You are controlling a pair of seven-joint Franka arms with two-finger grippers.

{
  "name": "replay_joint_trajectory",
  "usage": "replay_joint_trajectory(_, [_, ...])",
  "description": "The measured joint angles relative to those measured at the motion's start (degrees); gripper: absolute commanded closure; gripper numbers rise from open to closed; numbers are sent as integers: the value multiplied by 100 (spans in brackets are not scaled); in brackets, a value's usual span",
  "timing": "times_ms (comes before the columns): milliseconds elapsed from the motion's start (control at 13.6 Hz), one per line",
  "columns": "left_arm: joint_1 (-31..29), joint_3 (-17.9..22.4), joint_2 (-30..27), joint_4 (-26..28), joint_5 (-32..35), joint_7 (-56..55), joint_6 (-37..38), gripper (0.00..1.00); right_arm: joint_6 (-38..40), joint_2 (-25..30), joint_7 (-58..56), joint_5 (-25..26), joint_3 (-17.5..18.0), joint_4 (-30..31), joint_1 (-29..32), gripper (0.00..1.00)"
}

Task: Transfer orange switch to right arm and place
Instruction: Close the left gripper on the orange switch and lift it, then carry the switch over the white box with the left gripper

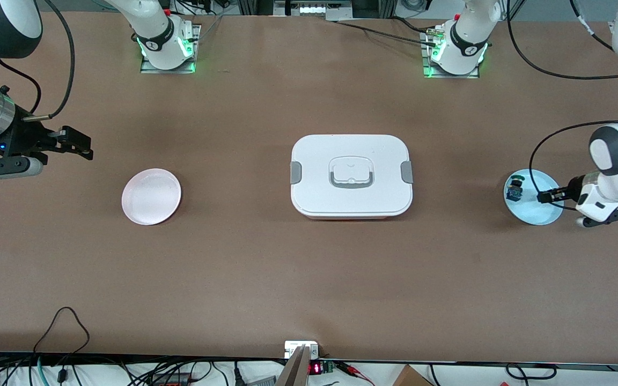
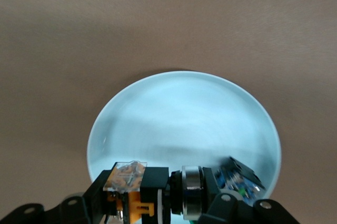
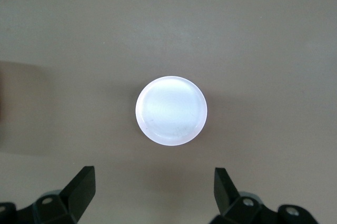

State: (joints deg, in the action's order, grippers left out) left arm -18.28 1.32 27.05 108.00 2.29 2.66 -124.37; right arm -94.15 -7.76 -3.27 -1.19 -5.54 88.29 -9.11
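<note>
The orange switch (image 2: 145, 190), black with an orange section and a silver ring, lies crosswise between the fingers of my left gripper (image 2: 158, 205). That gripper (image 1: 547, 196) is shut on it, low over the light blue plate (image 1: 535, 210). A similar blue-green part (image 1: 514, 188) rests on that plate near its rim and also shows in the left wrist view (image 2: 240, 182). My right gripper (image 1: 79, 145) is open and empty, held in the air near the right arm's end of the table. The pale pink plate (image 1: 151, 196) shows below it in the right wrist view (image 3: 171, 109).
A white lidded box (image 1: 351, 176) with grey clips and a handle stands at the table's middle, between the two plates. Cables run along the table's edge nearest the front camera.
</note>
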Motion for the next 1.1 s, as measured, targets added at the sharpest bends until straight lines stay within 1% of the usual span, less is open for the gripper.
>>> replay_joint_trajectory(220, [14,-166,-263,-422,0,3,832,70,0,0,0,0,-1,1,1,0])
replay_joint_trajectory(440, [23,-492,-401,-756,0,114,1655,71,-18,0,0,0,-1,1,1,0])
replay_joint_trajectory(587, [32,-780,-434,-865,0,361,1820,76,-45,0,0,0,-1,1,2,0])
replay_joint_trajectory(734, [42,-982,-434,-912,0,581,1859,77,-75,0,0,0,-1,1,2,0])
replay_joint_trajectory(807, [41,-1062,-434,-915,0,736,1861,79,-109,0,0,0,-1,1,2,0])
replay_joint_trajectory(954, [31,-1283,-434,-920,-1,1244,1882,82,-183,0,0,0,-1,1,2,0])
replay_joint_trajectory(1101, [34,-1585,-434,-924,-16,1632,1900,86,-288,-2,0,1,-1,1,2,0])
